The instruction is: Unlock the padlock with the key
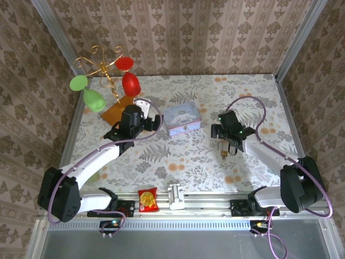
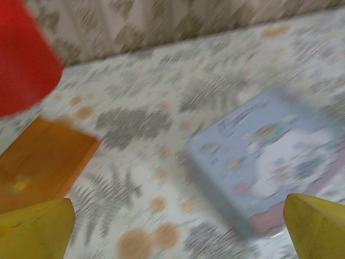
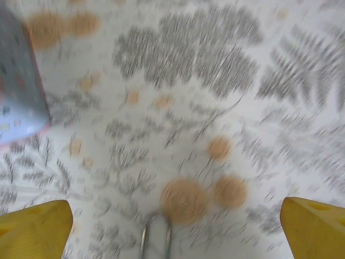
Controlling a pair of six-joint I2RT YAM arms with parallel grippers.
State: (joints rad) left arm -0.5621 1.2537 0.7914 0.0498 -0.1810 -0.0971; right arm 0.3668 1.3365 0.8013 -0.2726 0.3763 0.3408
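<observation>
Right fingers (image 3: pixel 33 229) stand spread wide, grasping nothing. The padlock (image 3: pixel 156 242) lies blurred on the desk (image 3: pixel 226 70) between them, silver loop toward the camera. Left fingers (image 2: pixel 32 229) are likewise released, hovering near the pale blue tin (image 2: pixel 269 156), well apart from the padlock.

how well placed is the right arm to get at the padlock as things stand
Likely yes: the padlock shows its silver shackle on the table between the open fingers of the right tool, with nothing lying between them.
</observation>
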